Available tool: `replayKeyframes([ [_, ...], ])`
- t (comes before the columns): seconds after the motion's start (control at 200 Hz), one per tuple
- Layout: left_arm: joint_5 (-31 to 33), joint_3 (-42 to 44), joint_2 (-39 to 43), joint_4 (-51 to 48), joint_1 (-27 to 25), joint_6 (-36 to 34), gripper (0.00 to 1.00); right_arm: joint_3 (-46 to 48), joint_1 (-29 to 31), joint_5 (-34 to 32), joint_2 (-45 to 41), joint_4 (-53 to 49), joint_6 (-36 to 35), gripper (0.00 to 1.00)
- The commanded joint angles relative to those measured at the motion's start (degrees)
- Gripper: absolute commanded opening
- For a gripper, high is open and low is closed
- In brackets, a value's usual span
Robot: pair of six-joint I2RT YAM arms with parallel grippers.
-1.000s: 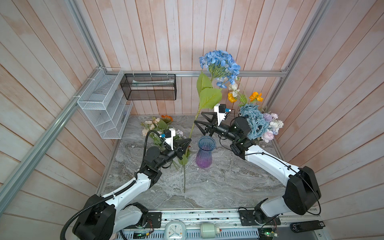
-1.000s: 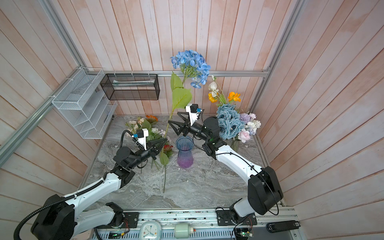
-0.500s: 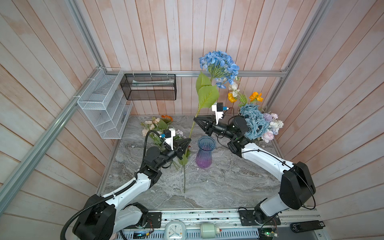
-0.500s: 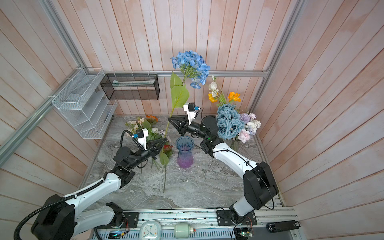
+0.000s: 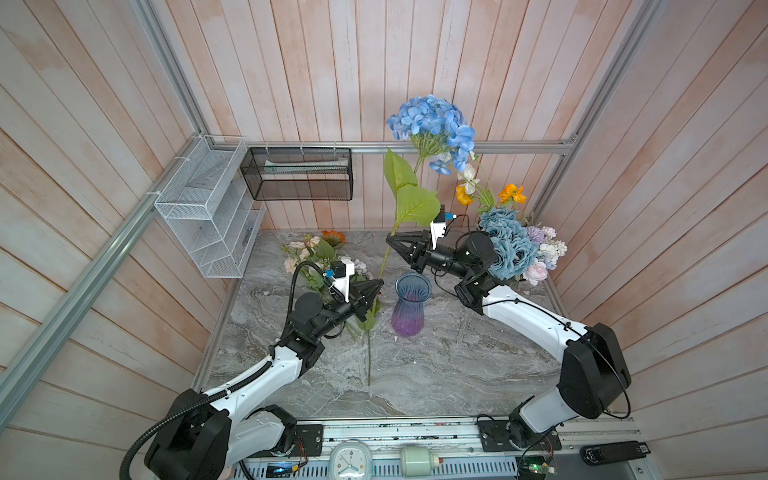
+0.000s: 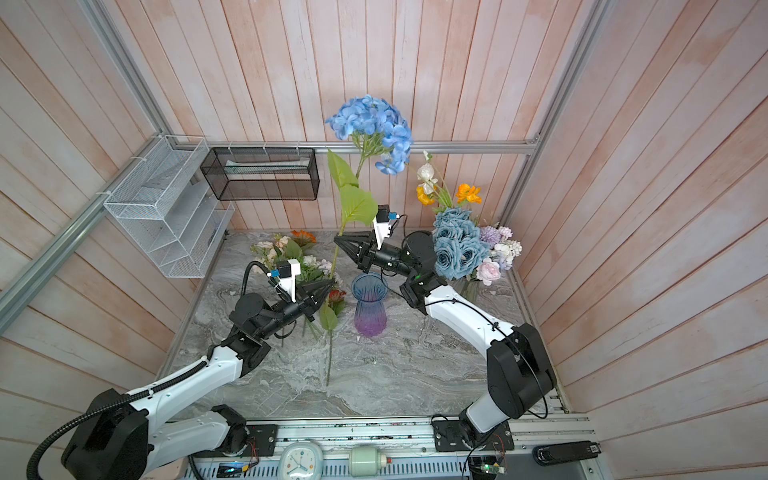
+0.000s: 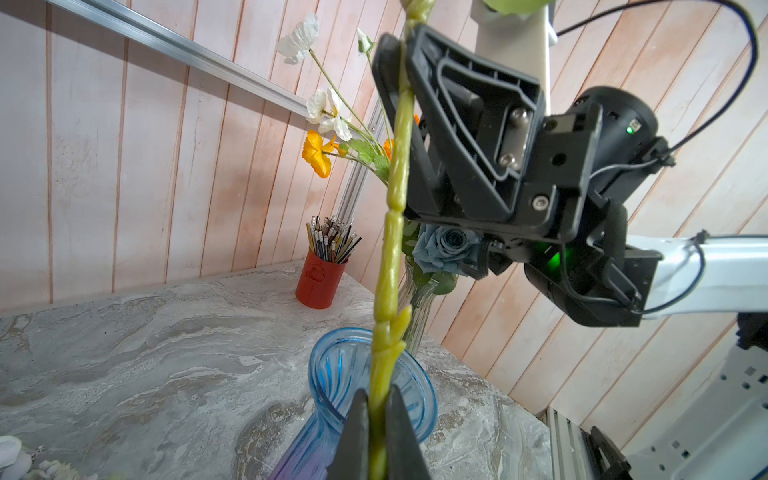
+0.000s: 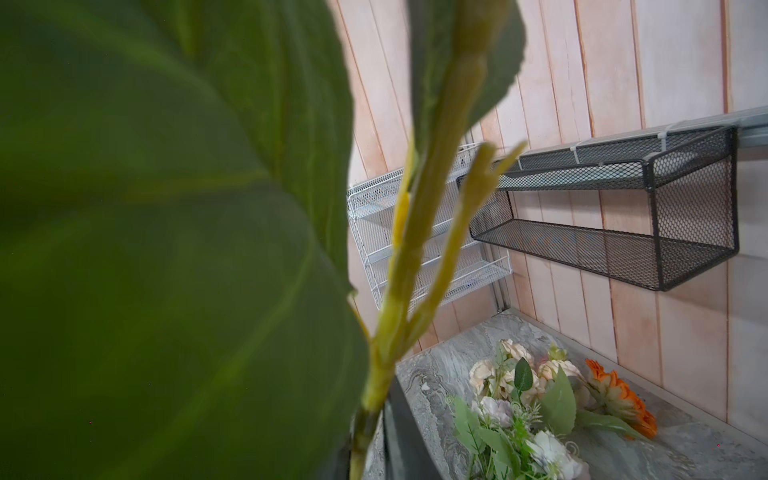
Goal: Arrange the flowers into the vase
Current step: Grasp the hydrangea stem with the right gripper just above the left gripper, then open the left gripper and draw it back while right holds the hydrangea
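Hydrangea stem (image 7: 388,266), left of the vase (image 5: 409,309) at centre frame, is being clamped low by closed left fingers (image 7: 354,436), with right fingers (image 7: 424,50) closing around it higher up.

You have open room over the bare grey marble tabletop (image 5: 457,365) in front of the blue-to-purple ribbed glass vase (image 5: 411,305). Just left of its mouth the long green hydrangea stem (image 5: 384,262) slants upward, clamped by the left gripper (image 5: 380,283) low, with the right gripper (image 5: 389,239) closing around it higher, blocking that side. Behind, loose peach and white flowers (image 5: 316,253) crowd the left corner; the dusty-blue rose bouquet (image 5: 509,245) fills the right.
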State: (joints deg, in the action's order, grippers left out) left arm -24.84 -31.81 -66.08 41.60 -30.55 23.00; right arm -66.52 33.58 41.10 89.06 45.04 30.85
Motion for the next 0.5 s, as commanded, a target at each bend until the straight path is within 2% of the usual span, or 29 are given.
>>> replayKeyframes([
  [0.0, -0.2, -1.2, 0.8, -3.3, -0.7, -3.3, 0.0, -1.4, 0.0, -0.7, 0.3, 2.3, -0.8, 0.18],
  [0.09, 0.1, -1.0, 1.0, -3.7, -0.9, -3.9, 0.0, -1.2, 0.0, -0.9, 0.2, 2.6, -1.0, 0.2],
  [0.28, 1.5, -0.6, 1.4, -3.8, -0.9, -3.2, 0.0, -1.0, 0.0, -1.0, -0.5, 2.1, -2.1, 0.01],
  [0.31, 2.1, -0.5, 1.6, -3.9, -0.9, -3.1, 0.08, -1.0, 0.0, -1.1, -0.8, 1.6, -2.6, 0.0],
  [0.395, 4.1, -0.1, 2.4, -4.0, -0.9, -2.6, 0.43, -0.3, -0.1, -2.2, -2.2, 0.4, -4.8, 0.0],
  [0.46, 6.8, 0.4, 3.2, -4.1, -0.8, -2.2, 0.5, 0.4, -0.3, -3.4, -3.6, -0.6, -6.8, 0.0],
  [0.495, 8.5, 0.7, 3.6, -4.4, -0.7, -1.9, 0.58, 0.6, -0.4, -4.1, -4.4, -1.4, -7.8, 0.0],
])
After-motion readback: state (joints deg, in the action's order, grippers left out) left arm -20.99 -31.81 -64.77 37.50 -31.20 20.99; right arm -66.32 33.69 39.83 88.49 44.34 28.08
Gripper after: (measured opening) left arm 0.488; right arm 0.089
